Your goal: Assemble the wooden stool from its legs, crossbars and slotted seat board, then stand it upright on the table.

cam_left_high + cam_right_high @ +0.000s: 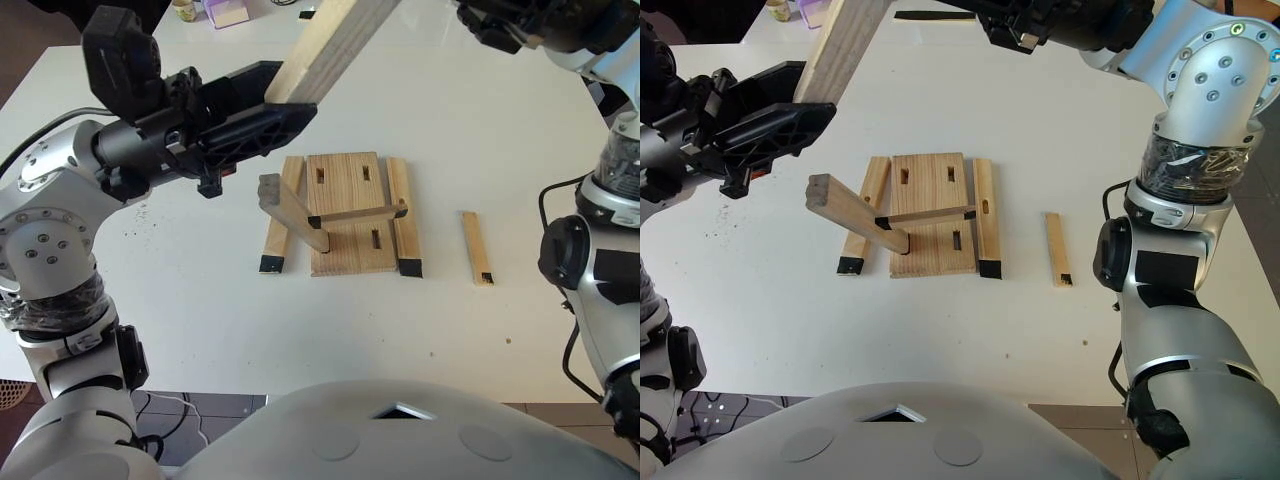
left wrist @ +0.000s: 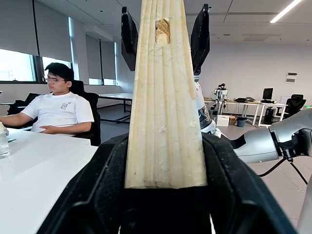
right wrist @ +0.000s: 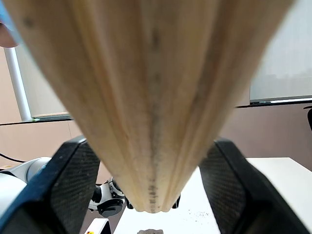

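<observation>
the left gripper (image 1: 295,92) has its fingers shut tight on the end of a leg (image 1: 330,40), up high over a white table (image 1: 450,120). the right gripper (image 3: 151,170) has its fingers close on both sides of some wood (image 3: 146,97), and i cannot tell if it is the same leg. below the left fingers the board (image 1: 345,182) lies flat with a leaning leg (image 1: 290,210) and a bar (image 1: 360,212) on it, a flat leg (image 1: 280,240) and another flat leg (image 1: 403,235) just beside it, and a loose bar (image 1: 477,248) over on the right fingers' side. past the left fingers is a big office with windows (image 2: 14,63), desks (image 2: 243,102) and lights (image 2: 287,9).

Wooden leg (image 1: 845,45) in left claw (image 1: 816,90)
</observation>
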Controlling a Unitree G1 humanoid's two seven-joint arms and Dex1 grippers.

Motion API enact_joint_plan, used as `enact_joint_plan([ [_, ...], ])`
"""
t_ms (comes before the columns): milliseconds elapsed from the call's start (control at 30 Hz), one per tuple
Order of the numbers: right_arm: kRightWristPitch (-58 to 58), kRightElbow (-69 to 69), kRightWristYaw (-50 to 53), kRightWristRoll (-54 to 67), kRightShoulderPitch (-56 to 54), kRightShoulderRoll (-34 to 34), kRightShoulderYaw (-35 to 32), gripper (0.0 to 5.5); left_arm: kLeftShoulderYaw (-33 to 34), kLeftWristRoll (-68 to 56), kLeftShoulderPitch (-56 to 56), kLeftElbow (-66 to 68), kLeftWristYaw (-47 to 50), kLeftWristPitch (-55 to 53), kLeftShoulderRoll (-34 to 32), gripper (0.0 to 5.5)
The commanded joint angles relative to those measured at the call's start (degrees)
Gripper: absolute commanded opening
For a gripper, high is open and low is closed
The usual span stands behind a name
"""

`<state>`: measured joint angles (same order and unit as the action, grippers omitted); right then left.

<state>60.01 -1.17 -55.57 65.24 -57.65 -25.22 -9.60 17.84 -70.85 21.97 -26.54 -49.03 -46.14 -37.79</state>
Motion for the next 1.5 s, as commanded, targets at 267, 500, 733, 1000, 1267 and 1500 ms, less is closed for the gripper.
enact_joint_plan([
  [267,0.2,0.3,0.3,1.8,-1.5,-0.3,-1.6,2.03,-1.1,1.7,-2.4,-0.2,-1.3,1.5,-1.1,2.04],
  [500,-0.3,0.7,0.5,1.5,-1.5,-0.5,-2.2,2.03,-1.4,2.8,-3.7,0.5,-1.4,2.5,-1.4,2.04],
  [733,-4.2,-0.2,0.7,-3.6,1.5,-1.1,-0.7,2.03,-3.3,4.9,-1.2,2.9,5.4,3.8,0.9,2.50],
  [1000,-30.7,4.4,-7.5,-31.4,11.2,-11.0,9.6,2.03,-2.3,16.8,-6.5,8.8,10.0,11.3,3.6,2.97],
  [1267,-44.3,2.8,-13.0,-42.0,26.1,-12.8,15.1,2.03,6.8,18.7,-11.9,11.5,30.2,19.4,18.3,2.97],
  [1500,-35.8,-8.3,-14.7,-32.8,35.9,-14.5,11.2,2.03,7.6,19.1,-15.4,9.5,35.6,19.9,21.8,2.97],
])
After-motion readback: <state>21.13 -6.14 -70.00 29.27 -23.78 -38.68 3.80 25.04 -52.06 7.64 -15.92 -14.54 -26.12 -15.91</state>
